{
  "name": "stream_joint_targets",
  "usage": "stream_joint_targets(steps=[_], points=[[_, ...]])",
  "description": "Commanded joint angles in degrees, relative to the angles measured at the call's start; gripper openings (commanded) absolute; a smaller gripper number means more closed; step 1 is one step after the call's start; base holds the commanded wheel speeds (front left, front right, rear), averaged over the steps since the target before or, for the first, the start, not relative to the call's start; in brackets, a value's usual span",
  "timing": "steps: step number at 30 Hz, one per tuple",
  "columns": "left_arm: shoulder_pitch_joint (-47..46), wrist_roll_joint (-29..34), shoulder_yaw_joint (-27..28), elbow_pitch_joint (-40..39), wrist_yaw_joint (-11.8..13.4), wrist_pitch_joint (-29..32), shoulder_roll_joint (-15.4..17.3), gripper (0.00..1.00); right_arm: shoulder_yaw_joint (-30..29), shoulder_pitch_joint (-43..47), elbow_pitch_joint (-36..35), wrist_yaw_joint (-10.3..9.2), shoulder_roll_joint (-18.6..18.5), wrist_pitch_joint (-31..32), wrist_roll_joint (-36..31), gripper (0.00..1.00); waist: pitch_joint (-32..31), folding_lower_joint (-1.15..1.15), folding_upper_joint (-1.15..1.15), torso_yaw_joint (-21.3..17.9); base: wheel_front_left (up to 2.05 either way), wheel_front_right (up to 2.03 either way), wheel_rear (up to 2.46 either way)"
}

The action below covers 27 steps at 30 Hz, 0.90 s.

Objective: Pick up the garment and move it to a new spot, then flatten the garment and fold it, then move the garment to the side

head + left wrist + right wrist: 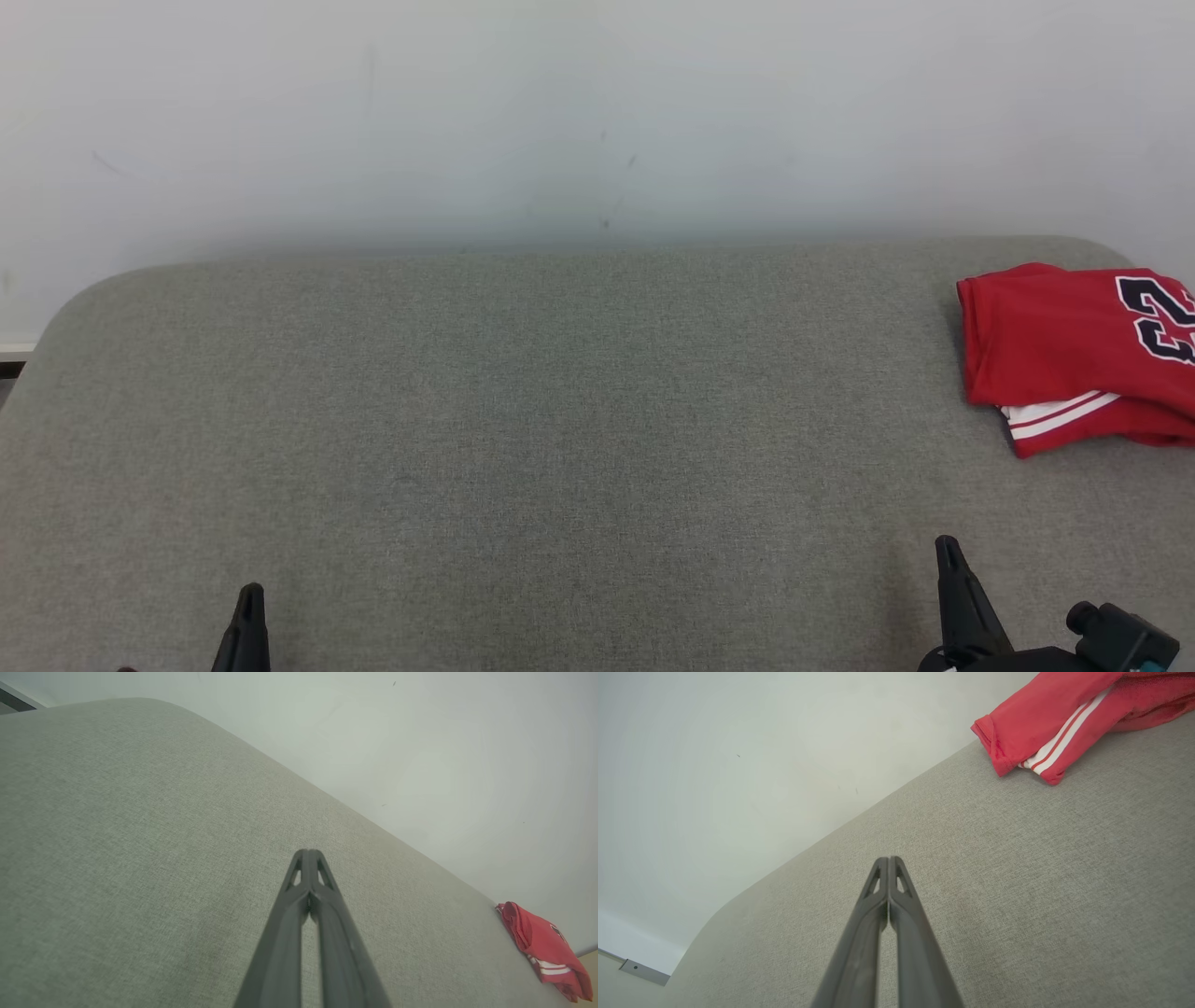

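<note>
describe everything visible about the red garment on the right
The red jersey looks like smooth sports knit, with dark numerals edged in white and white stripes along a hem. It is folded into a compact bundle lying at the far right of the grey fabric surface, partly cut off by the head view's edge. Nothing but that surface touches it.

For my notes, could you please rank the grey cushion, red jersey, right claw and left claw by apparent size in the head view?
grey cushion
red jersey, cropped at the right edge
right claw
left claw
Both claws are cropped, so their order is unsure.
</note>
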Motion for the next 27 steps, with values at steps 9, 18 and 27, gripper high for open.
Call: stream_joint_targets(steps=[9,18,27], points=[[-2.58,-8.30,0.41,-0.35,0.00,2.10,0.00,0.00,-0.91,-2.22,-0.87,-0.04,-0.62,1.73,8.47,0.00,0.15,-0.01,0.00,-0.12,0.00,0.00,0.00],[-3.58,-15.13,0.52,-0.09,0.01,3.96,-0.23,0.00,-1.55,-2.99,-0.86,-0.05,-0.71,3.34,15.33,0.00,0.30,-0.01,0.00,-0.25,0.00,0.00,0.00],[-4.50,-21.44,0.63,0.17,0.01,5.68,-0.42,0.00,-2.19,-3.68,-0.85,-0.06,-0.75,4.83,21.56,0.00,0.44,-0.01,0.00,-0.37,0.00,0.00,0.00]])
